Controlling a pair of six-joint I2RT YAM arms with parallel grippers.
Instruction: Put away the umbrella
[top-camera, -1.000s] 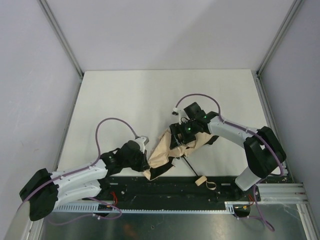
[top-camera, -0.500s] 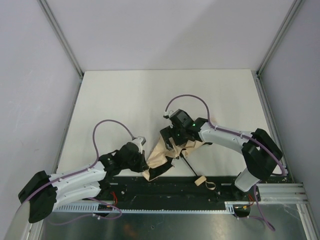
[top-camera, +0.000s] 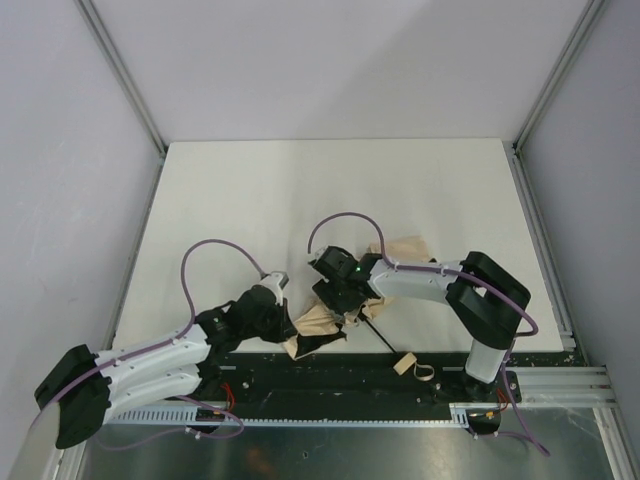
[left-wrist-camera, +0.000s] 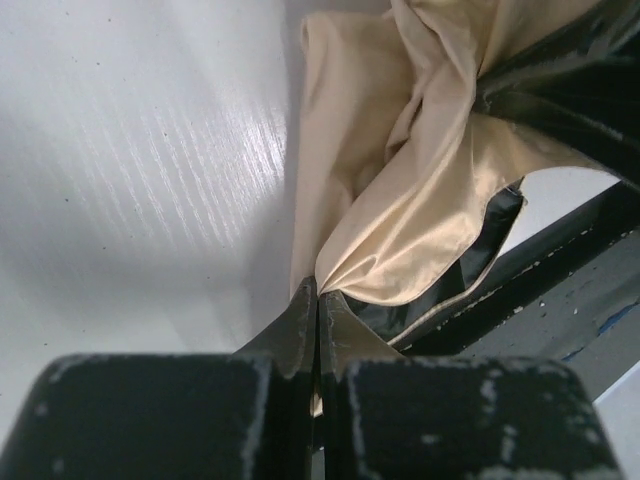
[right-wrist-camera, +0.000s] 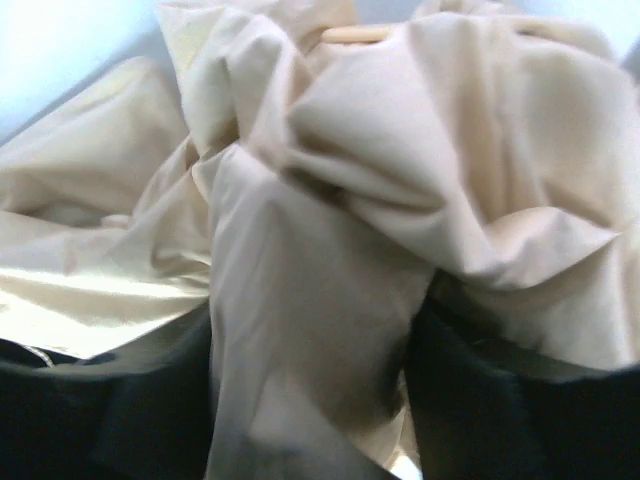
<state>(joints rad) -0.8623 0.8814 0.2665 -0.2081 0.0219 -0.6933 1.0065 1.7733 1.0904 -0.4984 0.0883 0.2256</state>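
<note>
The umbrella (top-camera: 318, 322) lies crumpled near the table's front edge, its pale beige canopy bunched between my two grippers. One fold (top-camera: 405, 250) sticks out behind the right arm. Its thin black shaft (top-camera: 380, 337) runs to the tan handle (top-camera: 402, 362) with a loop strap (top-camera: 423, 372) on the black rail. My left gripper (top-camera: 287, 330) is shut on the canopy's edge (left-wrist-camera: 400, 200), jaws pinched together (left-wrist-camera: 318, 300). My right gripper (top-camera: 342, 297) is closing around a thick bunch of fabric (right-wrist-camera: 330, 250), which fills the gap between its fingers (right-wrist-camera: 310, 400).
A black mounting rail (top-camera: 340, 372) runs along the near edge under the handle. White tabletop (top-camera: 300, 200) stretches behind the arms, with grey walls and metal posts around it. Purple cables loop above both wrists.
My right gripper has moved left and nearer, down onto the canopy, leaving a fold uncovered behind its arm. The left gripper has barely shifted.
</note>
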